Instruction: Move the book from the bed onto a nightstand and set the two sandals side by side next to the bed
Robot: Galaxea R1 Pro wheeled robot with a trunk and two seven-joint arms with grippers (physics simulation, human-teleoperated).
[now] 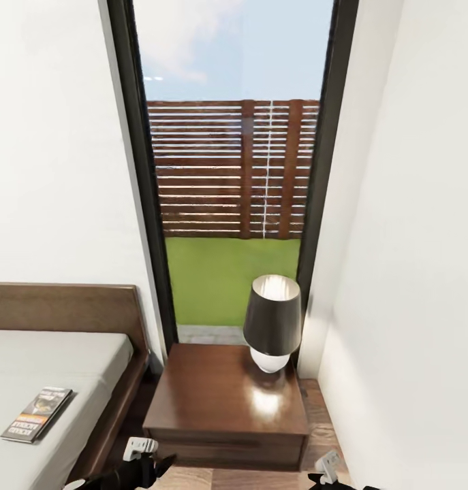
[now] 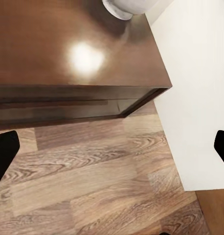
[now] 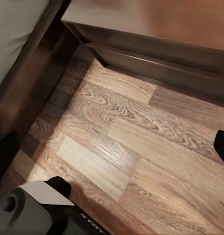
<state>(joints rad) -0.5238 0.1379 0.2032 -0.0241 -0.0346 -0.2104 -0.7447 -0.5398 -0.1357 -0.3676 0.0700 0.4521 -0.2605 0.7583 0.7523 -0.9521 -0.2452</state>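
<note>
Glossy wood: the nightstand (image 1: 227,401) sits lower centre of the head view, its top reflecting light.
Lamp: a dark-shaded table lamp (image 1: 272,323) fills the nightstand's far right corner; a careless placement could knock it.
Book: the paperback (image 1: 37,414) lies at lower left on the bed (image 1: 63,361), near the mattress edge, easily pushed off.
Left gripper: (image 2: 112,147) spread, empty, over plank floor (image 2: 97,181).
Right gripper: (image 3: 112,147) also spread, empty.
Sandals: not located yet.

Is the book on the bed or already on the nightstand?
On the bed: the book lies flat on the mattress near its edge. The nightstand carries a lamp.
</note>
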